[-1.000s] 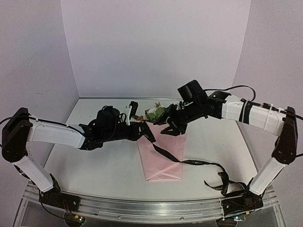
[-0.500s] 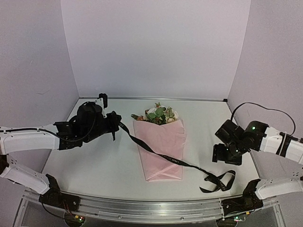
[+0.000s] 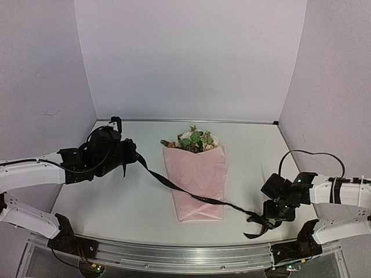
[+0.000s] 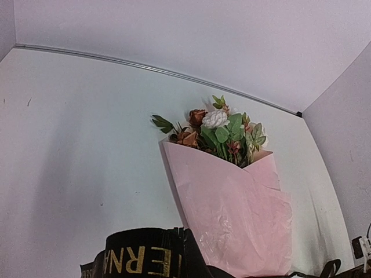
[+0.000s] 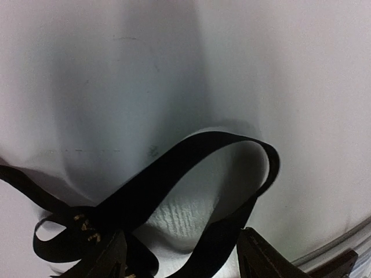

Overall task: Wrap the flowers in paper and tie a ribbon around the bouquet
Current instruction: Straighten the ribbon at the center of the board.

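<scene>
The bouquet lies mid-table: pink paper (image 3: 200,174) folded into a cone, with flowers (image 3: 194,139) showing at its far end. In the left wrist view the paper (image 4: 232,208) and flowers (image 4: 217,130) lie ahead. The black ribbon (image 3: 191,194) runs from my left gripper (image 3: 131,155) across the lower paper to a loose coil at the right. My left gripper is shut on the ribbon (image 4: 139,260), whose gold lettering fills that view's bottom edge. My right gripper (image 3: 268,219) hovers low over the coil, open (image 5: 185,260), with a ribbon loop (image 5: 174,168) rising between its fingertips (image 5: 113,258).
A metal rail (image 3: 174,252) runs along the table's near edge, close to the right gripper. Pale walls close in the back and both sides. A black cable (image 3: 307,155) arcs above the right arm.
My right arm has swung away from the flowers, down to the ribbon's loose end at the near right. My left arm has drawn back leftward, pulling the ribbon across the paper.
</scene>
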Controlling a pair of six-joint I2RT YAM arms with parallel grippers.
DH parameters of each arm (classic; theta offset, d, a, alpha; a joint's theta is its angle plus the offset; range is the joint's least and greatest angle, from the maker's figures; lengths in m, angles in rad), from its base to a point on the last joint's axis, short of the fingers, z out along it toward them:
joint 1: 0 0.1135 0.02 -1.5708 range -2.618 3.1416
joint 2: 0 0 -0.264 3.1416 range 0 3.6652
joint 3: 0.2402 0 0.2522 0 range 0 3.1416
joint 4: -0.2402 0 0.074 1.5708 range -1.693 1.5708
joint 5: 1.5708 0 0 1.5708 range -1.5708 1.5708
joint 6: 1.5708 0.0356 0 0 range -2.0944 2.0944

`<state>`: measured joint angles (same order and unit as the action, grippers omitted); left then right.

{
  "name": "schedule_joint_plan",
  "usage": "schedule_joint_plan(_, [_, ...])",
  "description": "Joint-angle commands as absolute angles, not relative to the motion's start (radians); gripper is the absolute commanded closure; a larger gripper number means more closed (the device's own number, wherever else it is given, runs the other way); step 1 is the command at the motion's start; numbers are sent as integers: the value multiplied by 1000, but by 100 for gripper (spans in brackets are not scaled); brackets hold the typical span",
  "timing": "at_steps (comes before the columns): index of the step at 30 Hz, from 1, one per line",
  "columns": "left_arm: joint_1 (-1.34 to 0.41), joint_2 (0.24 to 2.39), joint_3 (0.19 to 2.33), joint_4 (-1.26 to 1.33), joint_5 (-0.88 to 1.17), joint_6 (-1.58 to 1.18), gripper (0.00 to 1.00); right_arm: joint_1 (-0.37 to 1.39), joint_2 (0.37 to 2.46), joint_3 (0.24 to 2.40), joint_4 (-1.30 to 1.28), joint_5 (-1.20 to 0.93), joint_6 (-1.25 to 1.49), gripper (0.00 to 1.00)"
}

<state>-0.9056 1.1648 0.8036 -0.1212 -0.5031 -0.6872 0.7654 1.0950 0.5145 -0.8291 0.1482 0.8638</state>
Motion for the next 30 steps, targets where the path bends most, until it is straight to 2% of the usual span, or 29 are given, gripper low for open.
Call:
schedule_joint_plan(1, [-896, 1149, 829, -148, -535, -691, 100, 766, 1130, 495, -692, 96, 837, 32])
schedule_joint_plan(6, [-883, 1147, 840, -170, -540, -696, 100, 767, 1132, 492, -680, 100, 846, 32])
schedule_joint_plan(11, [-878, 1132, 850, -176, -544, -689, 100, 762, 1057, 508, -813, 289, 912, 28])
schedule_joint_plan(18, [-877, 1144, 858, -169, -530, -686, 100, 756, 1153, 581, -811, 261, 1048, 42])
schedule_joint_plan(30, [-876, 1141, 848, -194, -552, -698, 100, 755, 1275, 489, -600, 300, 1198, 54])
